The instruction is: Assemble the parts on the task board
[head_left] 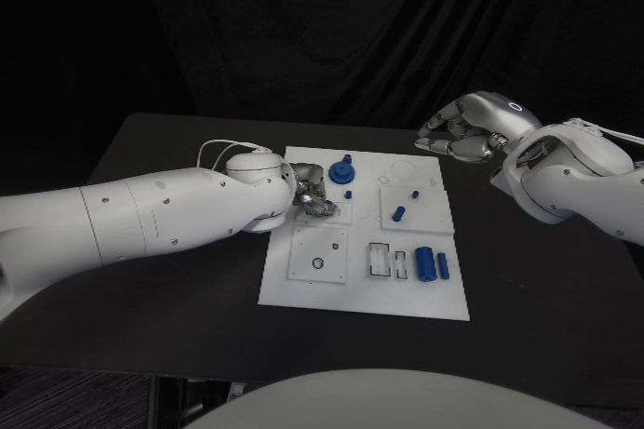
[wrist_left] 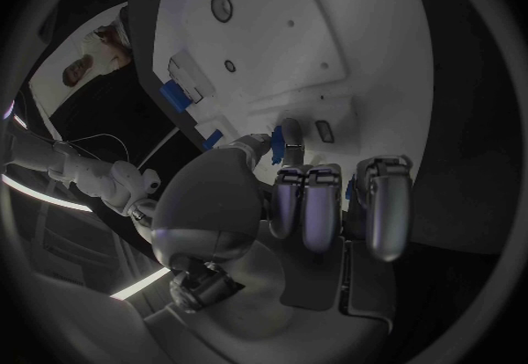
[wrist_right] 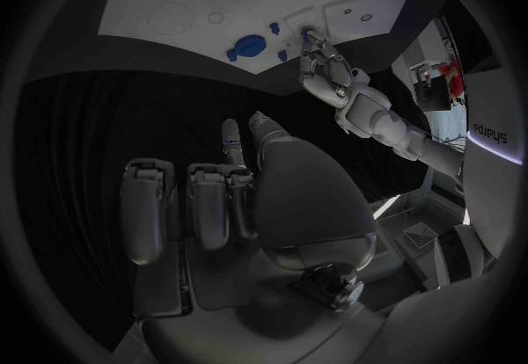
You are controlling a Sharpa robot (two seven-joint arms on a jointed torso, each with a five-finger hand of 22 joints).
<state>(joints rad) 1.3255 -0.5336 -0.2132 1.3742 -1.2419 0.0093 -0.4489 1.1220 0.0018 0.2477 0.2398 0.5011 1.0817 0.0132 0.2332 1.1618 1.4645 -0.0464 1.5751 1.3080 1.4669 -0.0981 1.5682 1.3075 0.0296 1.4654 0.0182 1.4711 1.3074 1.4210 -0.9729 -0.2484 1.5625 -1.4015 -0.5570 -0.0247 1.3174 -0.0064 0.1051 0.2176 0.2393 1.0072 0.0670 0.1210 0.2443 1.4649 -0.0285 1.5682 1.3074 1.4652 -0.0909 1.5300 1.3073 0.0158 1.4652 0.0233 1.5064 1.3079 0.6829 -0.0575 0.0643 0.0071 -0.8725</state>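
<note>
A small blue part [wrist_left: 277, 146] is sitting between the fingertips of the left hand [head_left: 312, 193], which is working low over the far-left area of the board [head_left: 322, 288], apparently to seat the piece in a slot there. Just beside it a blue gear [head_left: 342, 173] is lying flat on the board, while a peg [head_left: 400, 211] and two cylinders [head_left: 430, 262] are waiting nearer the right edge, laid out within easy reach. The right hand [head_left: 463, 131] is hovering off the board's far-right corner, above the black worktop [head_left: 175, 261], fingers curled in and holding nothing, likely kept clear of the left arm's working space.
</note>
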